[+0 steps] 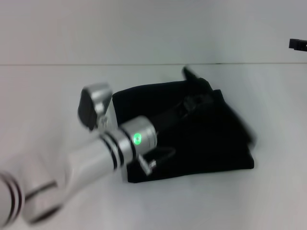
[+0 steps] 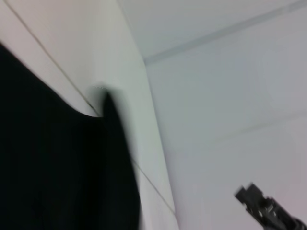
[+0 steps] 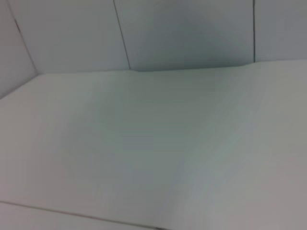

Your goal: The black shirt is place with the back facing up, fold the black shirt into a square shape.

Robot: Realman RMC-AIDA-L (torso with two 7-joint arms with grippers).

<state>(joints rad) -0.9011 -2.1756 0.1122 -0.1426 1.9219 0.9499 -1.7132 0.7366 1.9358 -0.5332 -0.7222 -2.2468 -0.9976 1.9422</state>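
The black shirt [image 1: 206, 143] lies on the white table as a compact, roughly square folded bundle; no print shows. My left arm reaches from the lower left across the bundle. Its black gripper [image 1: 194, 98] is over the shirt's far edge and is hard to tell apart from the fabric. A dark tip [image 1: 188, 73] sticks up past that edge. In the left wrist view the shirt [image 2: 57, 163] fills one side, with a blurred peak of fabric [image 2: 109, 103]. A small black part, seemingly my right gripper [image 1: 298, 44], shows at the far right, away from the shirt.
The white table [image 1: 57, 91] stretches around the shirt, with a seam line across its far part. The right wrist view shows only the bare table [image 3: 153, 153] and wall panels. A black device [image 2: 266, 211] shows far off in the left wrist view.
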